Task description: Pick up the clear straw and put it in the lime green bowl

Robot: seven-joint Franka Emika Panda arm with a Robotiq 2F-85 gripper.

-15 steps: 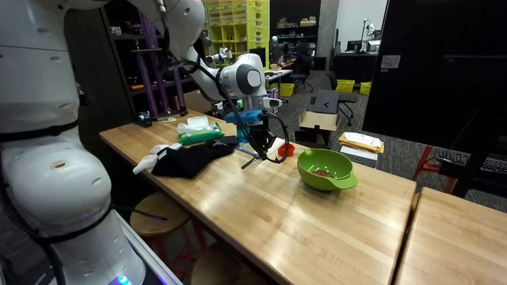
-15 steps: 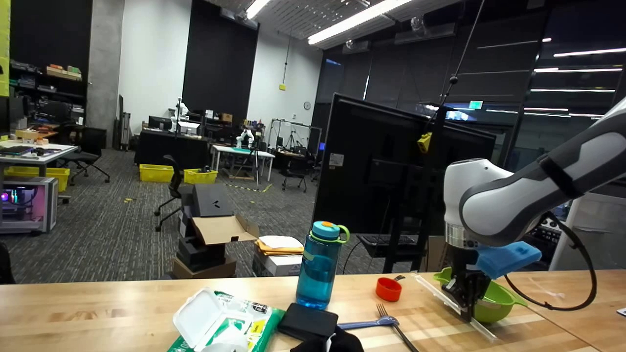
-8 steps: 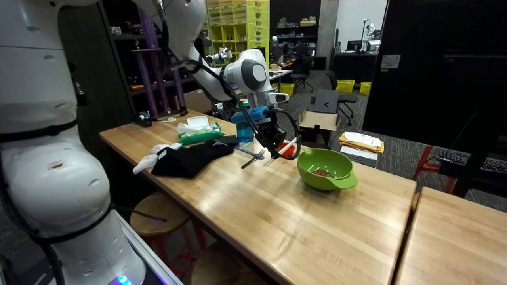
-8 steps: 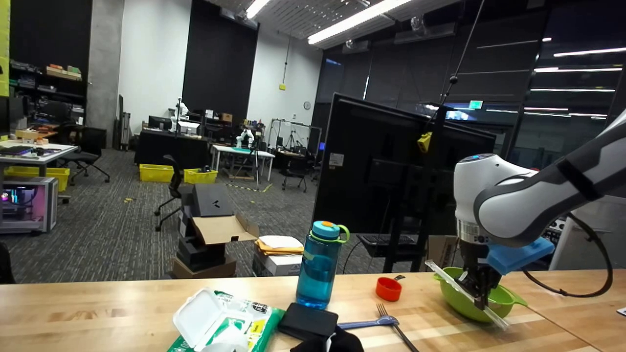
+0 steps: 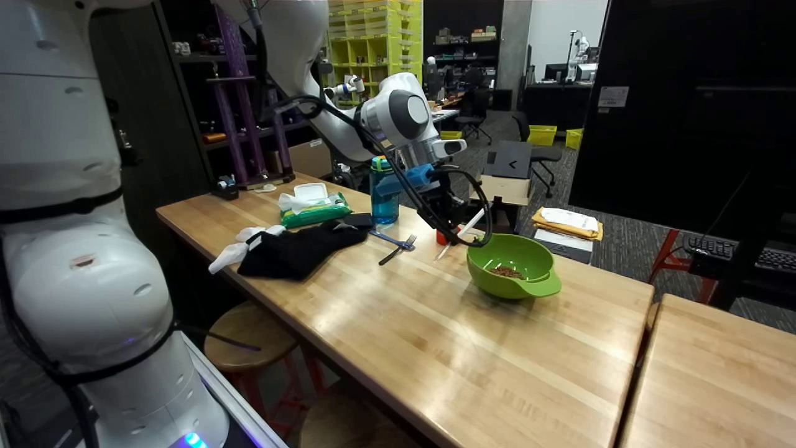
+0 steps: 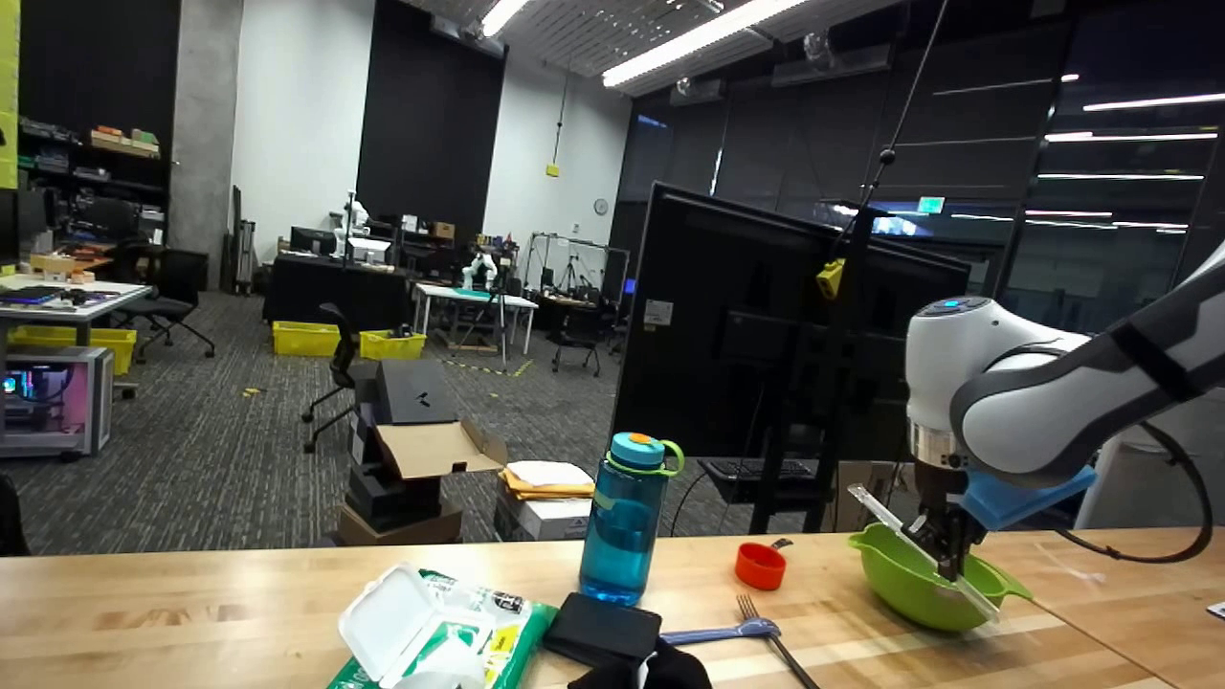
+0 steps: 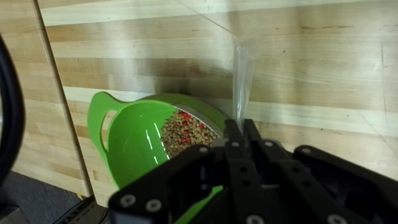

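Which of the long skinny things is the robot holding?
The clear straw: it is the only one pinched in the gripper, and it is tilted. The fork and the slim blue item lie on the wooden table, unheld.

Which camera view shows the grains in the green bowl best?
The wrist view: it looks into the bowl, showing separate brown and red grains. The exterior views show less: a small reddish patch, or just the bowl's wall hiding them.

A teal bottle stands on the wooden table between a green packet and a red cup.
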